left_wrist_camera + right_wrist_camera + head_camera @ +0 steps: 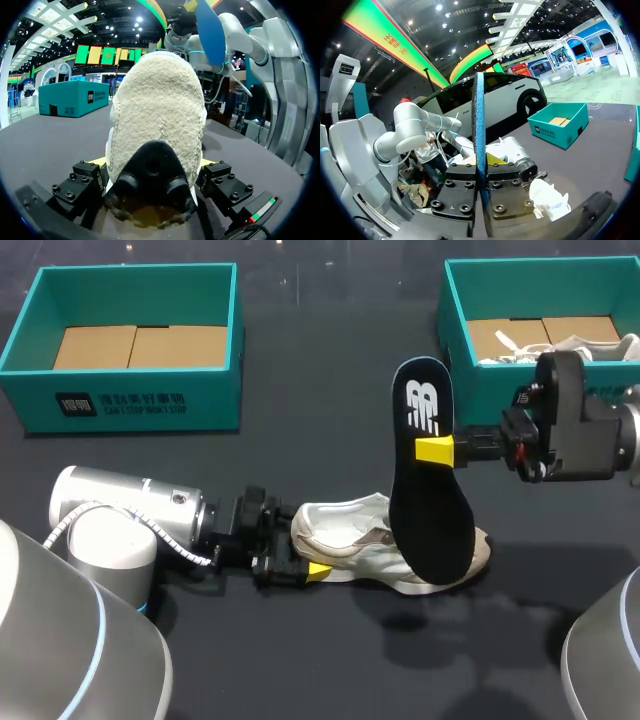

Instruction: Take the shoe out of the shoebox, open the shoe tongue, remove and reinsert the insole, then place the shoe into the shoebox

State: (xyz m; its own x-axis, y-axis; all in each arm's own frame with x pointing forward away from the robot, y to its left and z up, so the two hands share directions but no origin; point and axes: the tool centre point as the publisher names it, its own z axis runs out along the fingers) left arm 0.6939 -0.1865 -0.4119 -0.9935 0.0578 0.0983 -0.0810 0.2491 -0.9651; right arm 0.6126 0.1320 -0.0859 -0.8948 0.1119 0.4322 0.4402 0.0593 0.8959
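Observation:
A white shoe stands on its sole on the dark table, its heel toward my left arm. My left gripper stands wide around the heel with both fingers against it. In the left wrist view the fuzzy heel fills the space between the fingers of the left gripper. My right gripper is shut on a black insole, which it holds upright above the shoe's front. In the right wrist view the insole shows edge-on between the fingers of the right gripper.
A teal shoebox with a cardboard floor stands at the back left. A second teal shoebox at the back right holds another white shoe, just behind my right wrist.

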